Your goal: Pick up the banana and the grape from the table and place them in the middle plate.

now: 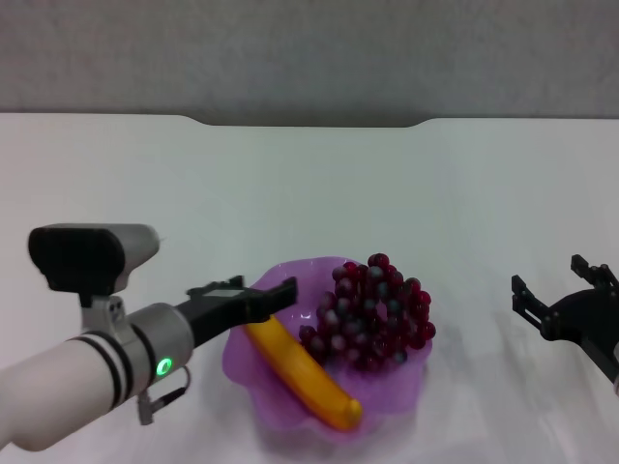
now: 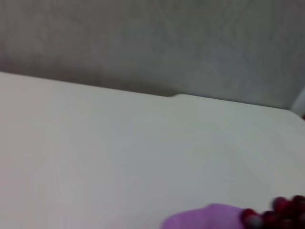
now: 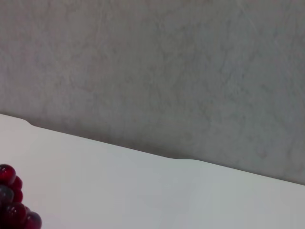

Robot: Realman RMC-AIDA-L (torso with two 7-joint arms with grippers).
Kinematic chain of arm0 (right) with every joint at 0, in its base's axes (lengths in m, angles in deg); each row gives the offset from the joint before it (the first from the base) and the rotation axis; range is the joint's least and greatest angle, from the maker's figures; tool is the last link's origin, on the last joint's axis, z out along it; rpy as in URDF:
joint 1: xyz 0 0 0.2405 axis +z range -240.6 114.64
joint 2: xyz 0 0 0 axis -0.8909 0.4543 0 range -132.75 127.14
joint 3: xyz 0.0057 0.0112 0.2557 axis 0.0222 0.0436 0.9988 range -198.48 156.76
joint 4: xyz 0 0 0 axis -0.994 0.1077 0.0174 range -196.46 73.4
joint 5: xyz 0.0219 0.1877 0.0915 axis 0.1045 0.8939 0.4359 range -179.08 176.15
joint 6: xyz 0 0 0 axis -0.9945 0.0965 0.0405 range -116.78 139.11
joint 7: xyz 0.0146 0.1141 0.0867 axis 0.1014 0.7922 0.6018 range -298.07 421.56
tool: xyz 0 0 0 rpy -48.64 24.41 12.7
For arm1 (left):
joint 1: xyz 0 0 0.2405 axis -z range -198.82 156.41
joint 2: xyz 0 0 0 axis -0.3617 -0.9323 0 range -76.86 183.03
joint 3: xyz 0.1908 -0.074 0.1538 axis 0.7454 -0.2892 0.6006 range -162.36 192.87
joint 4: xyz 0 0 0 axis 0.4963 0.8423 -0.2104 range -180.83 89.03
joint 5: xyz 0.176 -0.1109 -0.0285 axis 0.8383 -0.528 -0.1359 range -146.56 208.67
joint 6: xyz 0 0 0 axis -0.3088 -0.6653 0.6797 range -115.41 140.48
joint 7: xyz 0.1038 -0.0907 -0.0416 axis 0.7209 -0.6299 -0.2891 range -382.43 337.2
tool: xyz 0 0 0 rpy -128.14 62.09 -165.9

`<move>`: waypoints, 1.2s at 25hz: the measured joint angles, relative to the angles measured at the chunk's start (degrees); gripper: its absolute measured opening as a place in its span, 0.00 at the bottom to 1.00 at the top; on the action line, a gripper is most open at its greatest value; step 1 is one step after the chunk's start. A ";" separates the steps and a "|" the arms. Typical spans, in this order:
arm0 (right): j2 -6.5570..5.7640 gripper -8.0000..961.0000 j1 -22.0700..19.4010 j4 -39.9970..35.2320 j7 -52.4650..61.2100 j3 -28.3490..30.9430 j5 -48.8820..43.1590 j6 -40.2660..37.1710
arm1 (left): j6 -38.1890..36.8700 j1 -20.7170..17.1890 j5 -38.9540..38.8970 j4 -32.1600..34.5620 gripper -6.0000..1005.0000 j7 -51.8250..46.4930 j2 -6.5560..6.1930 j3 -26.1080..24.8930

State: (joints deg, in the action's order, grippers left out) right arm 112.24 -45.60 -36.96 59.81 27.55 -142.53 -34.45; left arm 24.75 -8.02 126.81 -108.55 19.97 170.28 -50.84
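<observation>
The purple scalloped plate [image 1: 406, 391] sits at the front middle of the white table [image 1: 309, 184]. The yellow-orange banana [image 1: 300, 372] lies in its left half, and the bunch of dark red grapes [image 1: 372, 309] lies in its right half. My left gripper [image 1: 268, 290] hovers over the plate's left rim, just above the banana's far end, open and holding nothing. My right gripper [image 1: 556, 280] is open and empty, off to the right of the plate. The left wrist view shows the plate's edge [image 2: 209, 217] and some grapes [image 2: 281, 212]. The right wrist view shows a few grapes [image 3: 12, 200].
The table's far edge has a shallow notch [image 1: 309, 121] in front of a grey wall [image 1: 309, 48]. Bare white tabletop lies behind the plate and on both sides of it.
</observation>
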 joint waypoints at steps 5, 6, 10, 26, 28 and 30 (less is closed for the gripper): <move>0.00 0.92 -0.16 0.01 0.00 -0.02 0.00 0.01 | -5.78 -4.05 0.14 -1.20 0.80 5.89 -0.02 0.29; 0.00 0.92 -0.20 -0.01 0.00 -0.03 0.00 0.02 | -6.78 -4.84 0.14 -1.86 0.82 7.01 -0.03 0.37; 0.00 0.93 -0.25 -0.13 0.00 -0.03 0.00 0.18 | -13.82 -10.11 0.23 -7.66 0.87 14.14 0.01 0.64; 0.09 0.93 0.16 -0.13 0.00 -0.04 0.00 0.01 | -61.73 -2.60 24.03 24.96 0.86 -19.03 -0.19 13.77; 0.09 0.93 0.23 -0.13 0.00 -0.04 0.00 0.01 | -66.75 -1.53 29.12 30.65 0.86 -29.66 -0.10 13.89; 0.09 0.93 0.23 -0.13 0.00 -0.05 0.00 0.01 | -70.78 -1.04 33.90 35.31 0.86 -40.70 -0.13 14.01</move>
State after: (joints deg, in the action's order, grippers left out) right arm 112.33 -45.37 -37.09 59.81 27.49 -142.53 -34.43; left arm -46.03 -9.06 160.71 -73.24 -20.72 170.14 -36.83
